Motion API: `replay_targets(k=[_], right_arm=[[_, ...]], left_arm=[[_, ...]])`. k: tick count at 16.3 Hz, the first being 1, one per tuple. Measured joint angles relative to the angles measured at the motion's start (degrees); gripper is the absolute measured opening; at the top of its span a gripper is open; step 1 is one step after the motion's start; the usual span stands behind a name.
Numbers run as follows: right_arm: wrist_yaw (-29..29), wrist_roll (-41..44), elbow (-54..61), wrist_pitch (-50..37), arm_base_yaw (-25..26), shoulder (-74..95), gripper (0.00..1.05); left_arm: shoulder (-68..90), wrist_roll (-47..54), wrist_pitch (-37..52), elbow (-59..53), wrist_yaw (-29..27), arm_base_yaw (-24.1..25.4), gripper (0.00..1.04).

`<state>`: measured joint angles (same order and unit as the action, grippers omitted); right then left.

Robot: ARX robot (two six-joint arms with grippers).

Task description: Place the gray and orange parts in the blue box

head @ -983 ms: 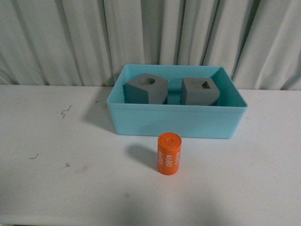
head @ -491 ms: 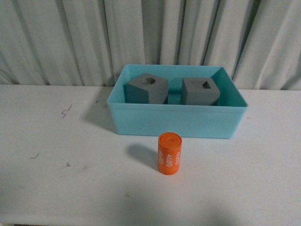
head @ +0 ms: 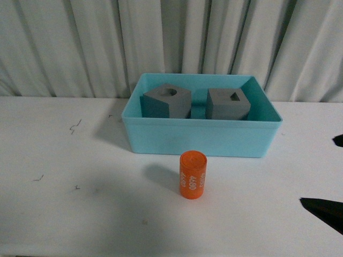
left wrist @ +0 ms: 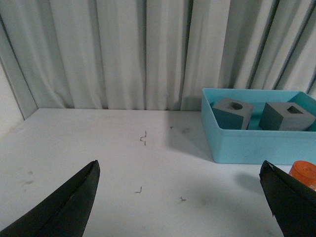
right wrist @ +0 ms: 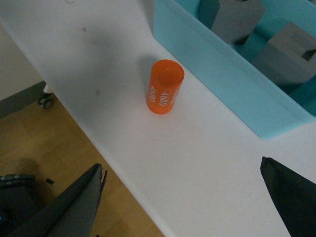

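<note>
Pale pleated curtain (head: 80, 48) hangs behind a white bench (head: 64, 160), and the one part left outside is the orange cylinder (head: 192, 175). It stands upright on the bench, roughly midway along the near edge and just short of the near wall of the blue box (head: 201, 137), not touching it. Inside the box, toward the bench's far edge, sit the gray cube with the round recess (head: 166, 103) on the left and the gray cube with the rectangular recess (head: 228, 104) on the right, with a gap between them.

The right gripper (right wrist: 181, 163) hovers off toward the bench's right edge, its fingers (right wrist: 74, 207) spread wide and holding nothing. The left gripper (left wrist: 178, 164) is held back, pointing level across the bench, also spread wide and empty, well apart from the cylinder.

To my eye the right arm is the one for this pick. It should straddle the cylinder's curved side around mid-height and close squarely so the cylinder does not tip and roll toward the near edge. Then it needs to lift clear of the rim and lower the cylinder onto bare box floor away from both cubes.
</note>
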<state>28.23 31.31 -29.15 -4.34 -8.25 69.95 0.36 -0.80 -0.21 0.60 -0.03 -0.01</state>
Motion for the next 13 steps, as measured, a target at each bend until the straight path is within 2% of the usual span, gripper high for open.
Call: replay_targets(k=[4, 6, 13], right_arm=[[-2.97, 0.66, -5.31, -8.24, -5.57, 14.21, 0.98], [-4.44, -1.66, -8.09, -12.35, -6.84, 19.65, 0.98], [-6.29, -8.11, -16.22, -17.99, -9.94, 34.69, 0.98]], left_arm=[[0.0, -0.02, 0.0, 0.0, 0.0, 0.0, 0.98], [0.0, 0.0, 0.0, 0.0, 0.0, 0.0, 0.98], [0.0, 0.0, 0.0, 0.0, 0.0, 0.0, 0.98]])
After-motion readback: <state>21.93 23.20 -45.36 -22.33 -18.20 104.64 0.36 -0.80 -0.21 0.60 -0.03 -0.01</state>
